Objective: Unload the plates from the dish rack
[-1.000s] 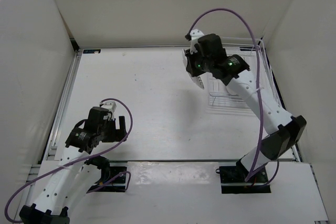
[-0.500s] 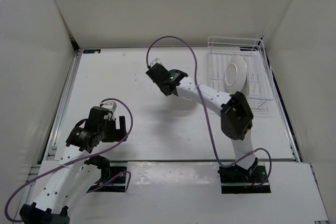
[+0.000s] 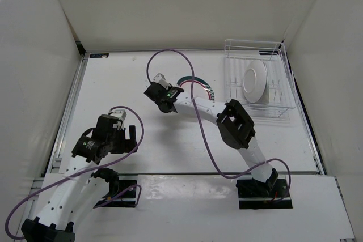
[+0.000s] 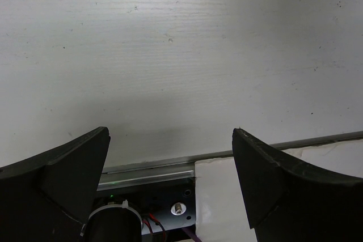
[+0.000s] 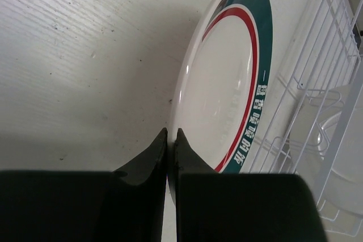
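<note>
My right gripper [image 3: 180,90] [image 5: 171,134] is shut on the near rim of the white plate with a green band and red ring [image 3: 197,82] [image 5: 227,94]. It holds the plate low over the table, just left of the dish rack [image 3: 286,92] [image 5: 334,77]. My arm hides most of that plate in the top view. The plain white plate [image 3: 254,81] stands on edge among the rack's tines. My left gripper [image 3: 129,135] [image 4: 170,131] is open and empty, low over the table's near left.
White walls close in the table on the left, back and right. A metal rail [image 4: 170,165] runs along the table's near edge under my left gripper. Purple cables loop above both arms.
My right arm has swung left from the rack with the green-rimmed plate and lowered it toward the table beside the rack. The left arm has not moved.
</note>
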Robot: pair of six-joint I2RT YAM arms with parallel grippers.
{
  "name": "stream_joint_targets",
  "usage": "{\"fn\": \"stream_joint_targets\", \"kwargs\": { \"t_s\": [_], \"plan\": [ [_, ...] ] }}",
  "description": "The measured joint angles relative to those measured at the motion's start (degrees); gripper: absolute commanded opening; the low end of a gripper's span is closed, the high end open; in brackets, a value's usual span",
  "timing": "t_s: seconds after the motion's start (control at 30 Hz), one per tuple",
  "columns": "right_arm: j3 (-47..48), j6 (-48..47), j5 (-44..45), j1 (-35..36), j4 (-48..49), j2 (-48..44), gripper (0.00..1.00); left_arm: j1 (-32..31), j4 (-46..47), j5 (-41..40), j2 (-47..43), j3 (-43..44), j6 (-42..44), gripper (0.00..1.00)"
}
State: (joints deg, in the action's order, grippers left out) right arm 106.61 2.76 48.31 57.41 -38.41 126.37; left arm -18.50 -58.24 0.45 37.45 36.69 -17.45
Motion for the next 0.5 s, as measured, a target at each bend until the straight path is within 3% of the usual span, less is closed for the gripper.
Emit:
{"fn": "stream_joint_targets", "kwargs": {
  "t_s": [0.2, 0.27, 0.5],
  "plan": [
    [0.3, 0.3, 2.6, 0.2, -0.4, 4.1, 0.0, 0.0, 0.0, 0.0, 0.0, 0.0, 0.0, 1.0],
    [0.3, 0.5, 2.7, 0.3, -0.5, 4.8, 0.15, 0.0, 0.0, 0.0, 0.0, 0.0, 0.0, 1.0],
    [0.3, 1.2, 2.1, 1.1, -0.7, 5.1, 0.31, 0.0, 0.0, 0.2, 0.0, 0.0, 0.0, 1.0]
  ]
}}
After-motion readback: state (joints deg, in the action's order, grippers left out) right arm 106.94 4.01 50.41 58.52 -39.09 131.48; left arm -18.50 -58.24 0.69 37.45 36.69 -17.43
